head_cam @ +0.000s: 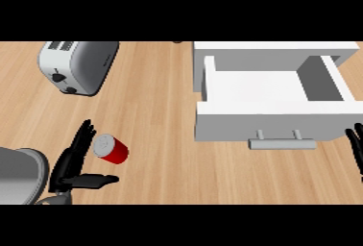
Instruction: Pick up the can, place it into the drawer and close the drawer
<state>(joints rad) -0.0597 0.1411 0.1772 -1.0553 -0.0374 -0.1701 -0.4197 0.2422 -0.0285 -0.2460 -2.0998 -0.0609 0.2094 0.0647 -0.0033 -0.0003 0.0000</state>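
Hidden or cut off: the right hand (355, 151) shows only as a few dark fingers at the right edge of the frame, straight and pointing up, the rest outside the picture; the left forearm (18, 175) is cut by the lower left corner.
Hard to make out: a small dark spot at the top edge, left of the cabinet, cannot be identified.
Can (111, 149): red body with a silver top, tilted on the wooden tabletop (156, 125) in the lower left of the frame.
Left hand (73, 166): fingers straight and spread, lying just beside the can's left side; thumb sticks out toward the right below the can; nothing is grasped.
Drawer (269, 103): white, pulled open in the upper right, inside bare, grey handle (281, 142) at its front edge.
Toaster (77, 65): silver, upper left of the frame, well apart from the can.
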